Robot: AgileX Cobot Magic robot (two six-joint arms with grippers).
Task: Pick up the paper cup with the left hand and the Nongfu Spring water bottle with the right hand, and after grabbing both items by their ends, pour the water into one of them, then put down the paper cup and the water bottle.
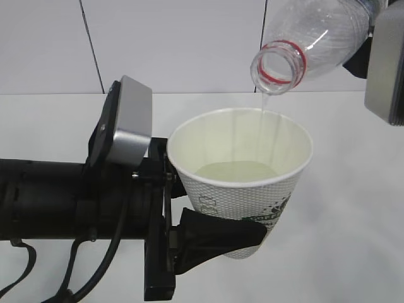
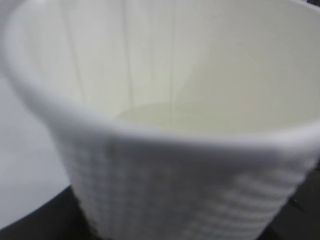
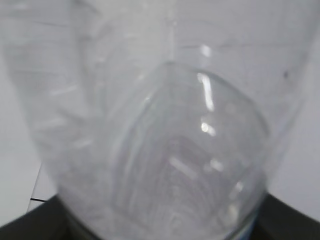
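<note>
Now pouring, the middle step of the job. Left hand (image 1: 208, 237): black fingers pinching the paper cup (image 1: 243, 183) low down near its bottom, holding it up off the white table (image 1: 353, 208). Bottle (image 1: 315, 38): above the cup and to its right, tipped mouth-down, its far end running out of sight toward the right hand, so cannot see how that hand grips it. Thin stream of water (image 1: 263, 101) falling from the mouth into the cup, a pale pool already inside. Next, probably: tip the bottle back up, then set both down gently, cup kept level.
</note>
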